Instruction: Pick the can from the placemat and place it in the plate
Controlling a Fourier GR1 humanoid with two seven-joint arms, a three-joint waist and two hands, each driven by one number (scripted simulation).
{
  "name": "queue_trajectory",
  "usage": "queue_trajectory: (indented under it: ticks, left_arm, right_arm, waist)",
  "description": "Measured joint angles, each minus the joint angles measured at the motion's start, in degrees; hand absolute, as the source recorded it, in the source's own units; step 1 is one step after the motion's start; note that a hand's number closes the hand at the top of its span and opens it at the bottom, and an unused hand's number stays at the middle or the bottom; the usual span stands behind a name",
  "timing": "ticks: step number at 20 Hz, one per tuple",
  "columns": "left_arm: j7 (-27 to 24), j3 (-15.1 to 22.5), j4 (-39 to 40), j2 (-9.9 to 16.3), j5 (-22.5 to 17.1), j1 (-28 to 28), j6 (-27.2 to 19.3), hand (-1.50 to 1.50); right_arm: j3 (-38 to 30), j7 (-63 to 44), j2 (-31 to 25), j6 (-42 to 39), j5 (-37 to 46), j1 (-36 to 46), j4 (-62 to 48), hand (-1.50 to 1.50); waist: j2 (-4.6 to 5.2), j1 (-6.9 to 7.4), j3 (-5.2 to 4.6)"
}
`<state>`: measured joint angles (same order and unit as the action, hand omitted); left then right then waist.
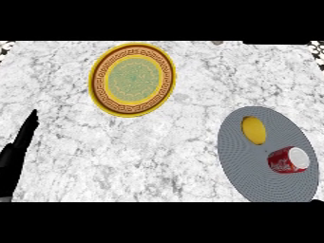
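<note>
Red can [288, 160] stands upright on the grey placemat [243, 172], near right — liable to tip if knocked — plate [132, 79] far left, left hand [11, 161] resting, fingers straight.

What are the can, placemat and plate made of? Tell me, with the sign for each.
Can: probably metal, glossy red printed wall with a pale silvery end.
Placemat: looks woven fabric or vinyl, matte grey with fine concentric ribbing.
Plate: likely glazed ceramic, smooth yellow rim with ornate brown and green patterning; the material stays uncertain.
</note>
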<state>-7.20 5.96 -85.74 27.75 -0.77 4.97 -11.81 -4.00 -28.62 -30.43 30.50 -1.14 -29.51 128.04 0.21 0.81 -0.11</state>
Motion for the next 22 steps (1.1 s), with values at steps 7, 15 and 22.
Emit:
queue_trajectory:
  ticks: [7, 15, 22]
  left_arm:
    - [-0.65, -1.59, 1.95, -0.44, 0.28, -1.02, 1.45, 0.00]
    - [-1.89, -2.84, 3.06, -2.05, 1.41, -0.57, 2.39, 0.00]
    - [-1.51, -4.13, 0.69, -3.73, 3.49, 1.26, 3.27, 0.00]
  right_arm:
    - [-0.55, -8.67, -5.54, -9.40, -3.37, 7.47, -7.28, -1.50]
    - [1.78, -10.13, -7.38, -19.95, -3.10, 12.05, -15.57, -1.50]
    - [1.81, -5.36, -3.41, -26.61, -0.93, 15.77, -24.48, -1.50]
  waist:
    - [-0.06, -0.28, 0.07]
    - [-0.16, -0.59, 0.09]
    - [-0.21, -0.63, 0.12]
